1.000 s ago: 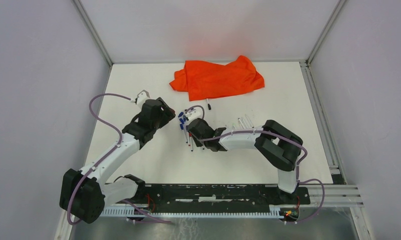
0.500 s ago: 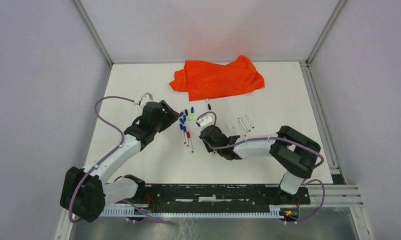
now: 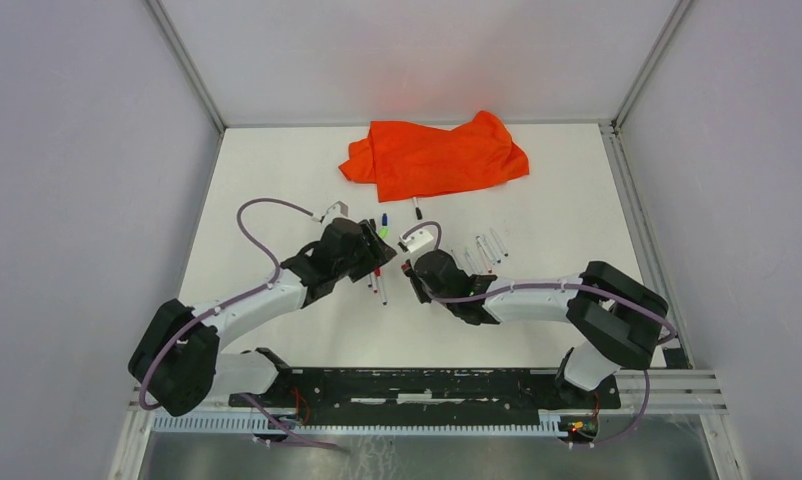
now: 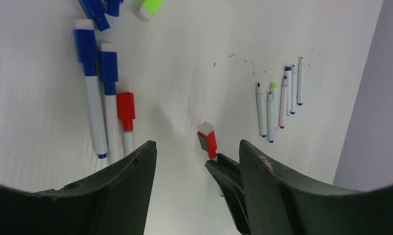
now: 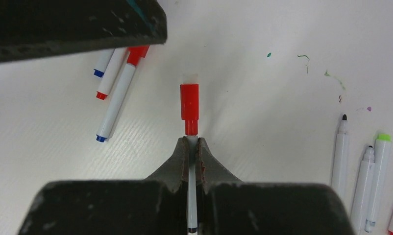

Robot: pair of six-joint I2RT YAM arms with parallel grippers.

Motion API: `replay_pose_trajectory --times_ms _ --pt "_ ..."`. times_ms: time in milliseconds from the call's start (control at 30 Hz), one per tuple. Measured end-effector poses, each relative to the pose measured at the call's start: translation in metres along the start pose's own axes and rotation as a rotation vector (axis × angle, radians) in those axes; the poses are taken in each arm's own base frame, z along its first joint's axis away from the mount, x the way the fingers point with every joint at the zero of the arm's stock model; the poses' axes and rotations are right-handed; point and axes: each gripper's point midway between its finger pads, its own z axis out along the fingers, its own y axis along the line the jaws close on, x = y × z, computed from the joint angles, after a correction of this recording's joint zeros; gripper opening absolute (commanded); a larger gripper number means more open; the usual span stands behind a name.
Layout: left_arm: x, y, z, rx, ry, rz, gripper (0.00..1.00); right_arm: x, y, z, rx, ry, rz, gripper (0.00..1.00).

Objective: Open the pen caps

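Observation:
My right gripper [image 5: 192, 147] is shut on a thin white pen barrel [image 5: 191, 196] whose red cap [image 5: 189, 103] sticks out past the fingertips. In the left wrist view that red cap [image 4: 208, 140] sits beyond my open left gripper's [image 4: 198, 147] jaws, nearer the right one, touching neither. In the top view the left gripper [image 3: 374, 264] and right gripper [image 3: 409, 268] face each other at mid-table. Capped blue pens [image 4: 86, 46] and a capped red pen [image 4: 125, 110] lie to the left. A loose green cap [image 4: 150, 6] and loose blue caps [image 4: 94, 7] lie beyond them.
Several uncapped white pens [image 4: 278, 103] lie in a row to the right, also in the right wrist view [image 5: 376, 181] and the top view [image 3: 487, 248]. An orange cloth [image 3: 432, 155] lies at the back of the table. Ink marks dot the white surface.
My right gripper has carried the red-capped pen rightward out of the pen cluster. My left gripper has swung right and now has its open jaws close to that pen's cap.

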Motion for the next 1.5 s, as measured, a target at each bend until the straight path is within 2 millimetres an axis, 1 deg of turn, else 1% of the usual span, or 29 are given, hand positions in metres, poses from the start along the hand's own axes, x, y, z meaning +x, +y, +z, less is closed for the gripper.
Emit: replay_pose_trajectory --times_ms 167,367,500,600,767,867,967,1233,1467,1500 --pt "0.015 -0.012 0.007 0.004 0.036 0.006 0.62 0.001 -0.003 -0.004 -0.001 -0.011 -0.009 0.00" --pt "0.032 -0.013 0.019 -0.028 0.074 -0.001 0.61 -0.011 -0.004 -0.010 0.004 -0.053 -0.020 0.00" --pt "0.038 -0.016 0.027 -0.046 0.087 -0.009 0.61 -0.015 -0.002 -0.012 0.008 -0.068 -0.037 0.00" --pt "0.041 -0.021 0.033 -0.053 0.093 -0.017 0.61 -0.015 0.000 -0.013 0.010 -0.071 -0.055 0.00" --pt "0.042 -0.033 0.039 -0.049 0.096 -0.026 0.55 -0.015 0.001 -0.015 0.022 -0.078 -0.083 0.00" --pt "0.043 -0.039 0.041 -0.044 0.097 -0.028 0.52 -0.016 -0.001 -0.015 0.039 -0.082 -0.094 0.00" --pt "0.046 -0.037 0.042 -0.051 0.102 -0.022 0.52 -0.016 -0.004 -0.016 0.057 -0.085 -0.106 0.00" --pt "0.051 -0.032 0.044 -0.075 0.107 -0.010 0.45 -0.015 -0.005 -0.019 0.091 -0.091 -0.143 0.00" --pt "0.054 -0.036 0.045 -0.078 0.112 -0.015 0.42 -0.015 -0.008 -0.022 0.136 -0.097 -0.169 0.00" --pt "0.054 -0.036 0.046 -0.079 0.112 -0.016 0.40 -0.015 -0.008 -0.022 0.143 -0.095 -0.173 0.00"
